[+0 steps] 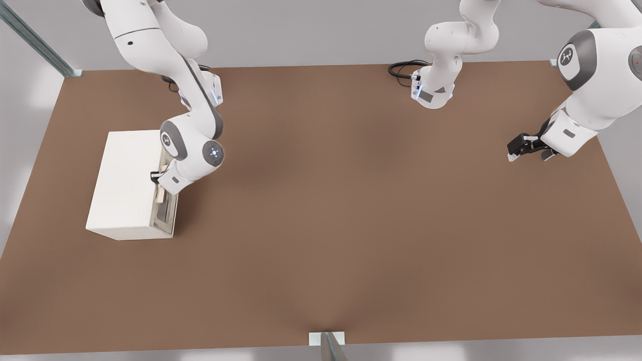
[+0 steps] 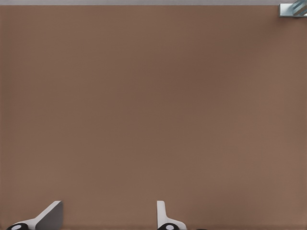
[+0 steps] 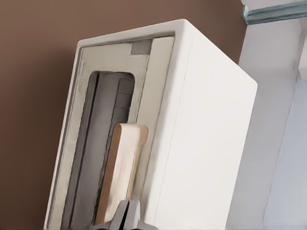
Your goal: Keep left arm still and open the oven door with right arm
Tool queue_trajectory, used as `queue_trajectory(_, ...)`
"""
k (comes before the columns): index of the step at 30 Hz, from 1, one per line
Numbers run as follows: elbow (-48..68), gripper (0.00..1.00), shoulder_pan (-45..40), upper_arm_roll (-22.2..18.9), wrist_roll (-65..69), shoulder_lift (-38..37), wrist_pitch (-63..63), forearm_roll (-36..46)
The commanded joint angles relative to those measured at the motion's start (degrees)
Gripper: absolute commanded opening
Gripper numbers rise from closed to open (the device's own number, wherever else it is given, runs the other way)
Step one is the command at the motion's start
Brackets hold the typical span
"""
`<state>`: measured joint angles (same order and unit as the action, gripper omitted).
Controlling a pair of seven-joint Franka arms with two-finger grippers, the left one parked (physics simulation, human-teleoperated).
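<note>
White box oven (image 1: 125,185) standing at the front view's left on the brown surface (image 1: 351,225); oven door (image 3: 103,143) with dark glass window, seated in its frame; right arm (image 1: 193,145) reaching down over the oven's front; claw (image 3: 127,215) at the beige bar handle (image 3: 123,167), fingers nearly together, grip on handle cannot be told

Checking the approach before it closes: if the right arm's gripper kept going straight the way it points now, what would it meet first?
Most likely the pale beige bar handle on the cream-white oven door. The black gripper sits right at the handle's end in the right wrist view, though whether they already touch is unclear.
</note>
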<state>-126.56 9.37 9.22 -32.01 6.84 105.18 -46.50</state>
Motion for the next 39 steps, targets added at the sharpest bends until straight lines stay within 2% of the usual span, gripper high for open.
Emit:
queue_trajectory(1,-0.44,0.01,0.13,0.0,-8.24,-0.25,0.81,0.01)
queue_trajectory(14,-1.06,0.01,-0.58,0.27,-10.0,0.45,1.96,0.09)
queue_trajectory(16,-0.88,0.01,-0.58,4.48,-14.12,0.63,0.46,2.73)
queue_trajectory(19,6.67,0.04,-0.05,17.4,-26.69,4.66,-6.82,14.24)
queue_trajectory(20,12.64,0.57,-0.14,18.81,-26.26,6.51,-10.08,18.54)
queue_trajectory(21,15.55,1.0,-0.49,18.81,-19.16,6.52,-10.7,20.57)
queue_trajectory(23,25.48,1.0,-4.53,18.55,-1.05,6.69,-15.09,25.32)
queue_trajectory(25,32.6,1.0,-8.57,18.55,10.74,7.22,-15.53,28.04)
queue_trajectory(26,35.33,1.0,-10.86,18.46,16.97,7.39,-16.32,31.55)
queue_trajectory(28,37.53,1.0,-9.98,11.17,26.12,4.06,-17.47,34.98)
queue_trajectory(29,38.84,1.0,-9.9,6.96,27.44,2.04,-17.47,39.46)
queue_trajectory(30,39.55,1.0,-5.16,-0.6,27.62,-1.13,-17.9,41.14)
queue_trajectory(31,41.91,1.0,-4.97,-2.9,27.62,-1.22,-19.31,41.05)
queue_trajectory(32,44.82,1.0,-8.22,-2.46,27.62,-0.95,-21.59,41.05)
queue_trajectory(34,49.65,1.0,-8.31,-2.81,27.62,1.33,-24.85,41.31)
queue_trajectory(39,51.5,1.0,-8.66,-2.9,27.71,2.12,-25.47,41.31)
